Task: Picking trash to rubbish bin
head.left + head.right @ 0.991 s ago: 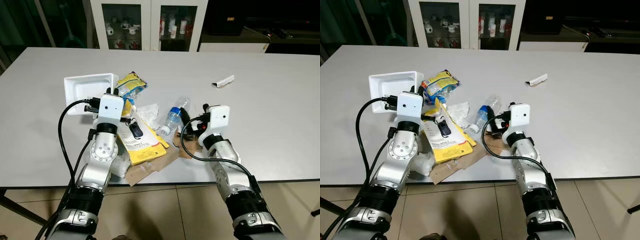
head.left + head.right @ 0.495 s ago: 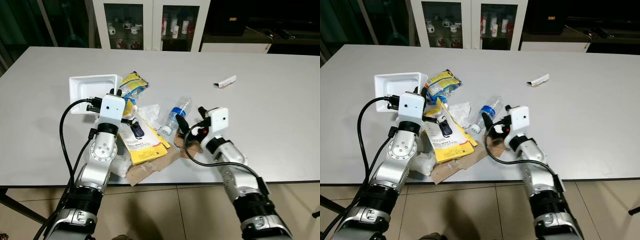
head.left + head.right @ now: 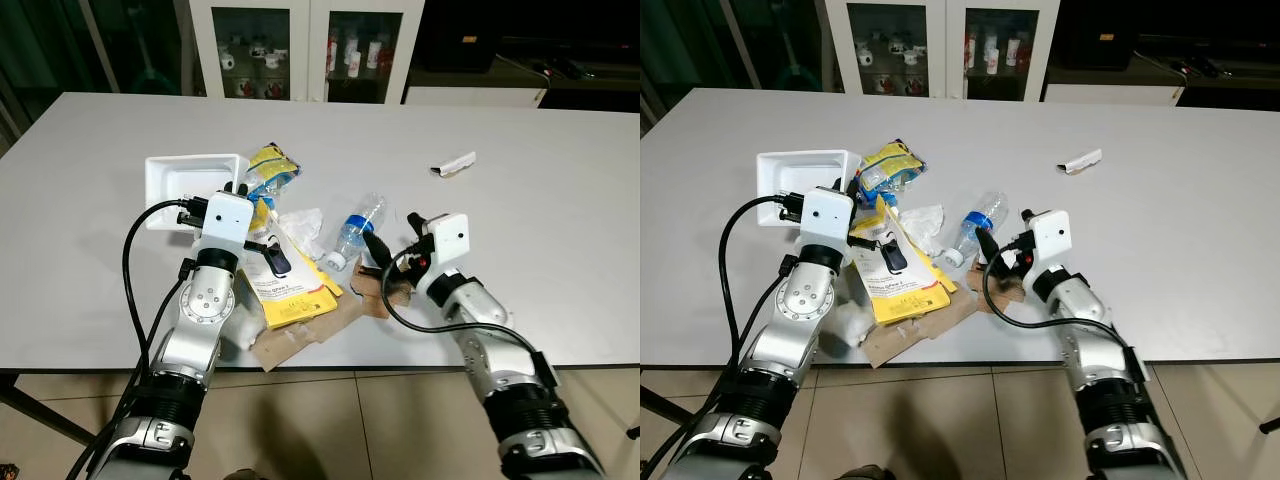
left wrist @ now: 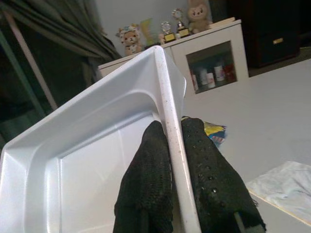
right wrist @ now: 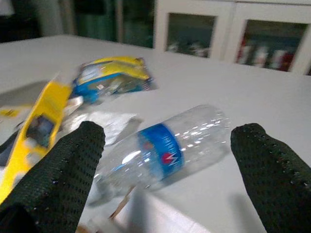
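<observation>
**Right gripper lined up on the water bottle, left gripper gripping the white tray**

Head views: A grey table (image 3: 560,230) carries a heap of trash near its front edge. A clear plastic bottle (image 3: 357,228) with a blue label lies on its side, cap toward the robot. Beside it are a crumpled white tissue (image 3: 298,227), a yellow retail card package (image 3: 290,280) resting on brown cardboard (image 3: 300,335), and a yellow-and-blue snack bag (image 3: 268,170) farther back. A small torn wrapper (image 3: 452,165) lies well apart on the robot's right. The left gripper (image 3: 853,190) is at the right rim of the white tray (image 3: 190,180). The right gripper (image 3: 390,240) sits low over the table just short of the bottle's cap end. The white tray serves as the rubbish bin.

Left wrist view: Both fingers (image 4: 146,184) are clamped on the tray's thin rim, one on each side, with the tray tilted up.

Right wrist view: The fingers (image 5: 58,165) are spread wide, with the bottle (image 5: 165,150) lying across the gap ahead, untouched.

Judgement: the step in hand looks like a grasp of the bottle. It should go best by easing forward until the labelled middle sits between the fingers, then closing across the body, not the tapering neck; a thin empty bottle may roll or squirt out if pinched off-centre.
</observation>
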Robot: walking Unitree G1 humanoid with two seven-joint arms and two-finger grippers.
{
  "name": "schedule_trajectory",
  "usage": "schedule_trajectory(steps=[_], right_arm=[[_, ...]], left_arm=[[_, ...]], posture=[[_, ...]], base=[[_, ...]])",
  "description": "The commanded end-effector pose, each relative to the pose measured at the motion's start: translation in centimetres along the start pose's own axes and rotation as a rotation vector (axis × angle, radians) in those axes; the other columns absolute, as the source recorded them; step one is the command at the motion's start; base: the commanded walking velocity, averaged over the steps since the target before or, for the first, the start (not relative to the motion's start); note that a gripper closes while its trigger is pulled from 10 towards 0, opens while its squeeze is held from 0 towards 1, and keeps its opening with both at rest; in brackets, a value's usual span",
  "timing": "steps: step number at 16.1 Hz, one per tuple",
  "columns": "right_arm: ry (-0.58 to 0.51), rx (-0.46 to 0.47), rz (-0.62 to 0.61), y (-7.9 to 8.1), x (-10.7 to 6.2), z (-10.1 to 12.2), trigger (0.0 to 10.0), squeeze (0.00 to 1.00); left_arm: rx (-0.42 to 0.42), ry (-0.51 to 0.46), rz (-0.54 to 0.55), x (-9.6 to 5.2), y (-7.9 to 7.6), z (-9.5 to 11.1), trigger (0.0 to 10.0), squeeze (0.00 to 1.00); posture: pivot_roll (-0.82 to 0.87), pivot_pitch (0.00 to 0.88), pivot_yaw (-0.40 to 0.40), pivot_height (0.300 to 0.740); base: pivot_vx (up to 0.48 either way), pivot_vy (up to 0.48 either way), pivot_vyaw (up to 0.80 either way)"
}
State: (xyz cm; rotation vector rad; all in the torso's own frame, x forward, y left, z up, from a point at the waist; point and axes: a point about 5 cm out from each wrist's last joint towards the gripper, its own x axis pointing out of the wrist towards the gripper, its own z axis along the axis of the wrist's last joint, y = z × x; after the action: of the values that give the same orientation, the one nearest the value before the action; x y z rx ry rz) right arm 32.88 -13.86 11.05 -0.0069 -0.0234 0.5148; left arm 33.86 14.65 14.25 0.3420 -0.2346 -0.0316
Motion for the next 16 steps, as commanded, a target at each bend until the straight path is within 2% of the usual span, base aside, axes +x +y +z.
schedule_trajectory(steps=[1,3,7,13,16], right_arm=[[0.036,-0.005,0.077,0.2,-0.3,-0.3,10.0,0.0],[0.069,-0.005,0.17,0.5,-0.8,-0.8,10.0,0.0],[0.105,0.03,0.265,1.0,-1.3,-1.5,10.0,0.0],[0.189,0.035,0.246,0.6,-2.0,-3.5,10.0,0.0],[0.197,0.044,0.216,0.5,-1.8,-3.9,10.0,0.0]], left_arm=[[0.002,0.002,-0.034,0.2,-0.4,0.1,10.0,0.0],[-0.002,0.005,-0.044,0.1,-0.6,0.0,10.0,0.0],[-0.002,0.011,-0.062,0.0,-0.8,-0.1,10.0,0.0],[0.011,0.012,-0.078,-0.1,-0.9,-0.1,10.0,0.0],[0.015,0.011,-0.077,-0.1,-0.9,-0.1,10.0,0.0]], posture=[[0.04,0.032,-0.044,0.74],[0.03,0.026,-0.047,0.74],[0.03,0.021,-0.05,0.74],[0.04,0.032,-0.056,0.74],[0.04,0.035,-0.057,0.74]], base=[[0.0,0.0,0.0],[0.0,0.0,0.0],[0.0,0.0,0.0],[0.0,0.0,0.0],[0.0,0.0,0.0]])
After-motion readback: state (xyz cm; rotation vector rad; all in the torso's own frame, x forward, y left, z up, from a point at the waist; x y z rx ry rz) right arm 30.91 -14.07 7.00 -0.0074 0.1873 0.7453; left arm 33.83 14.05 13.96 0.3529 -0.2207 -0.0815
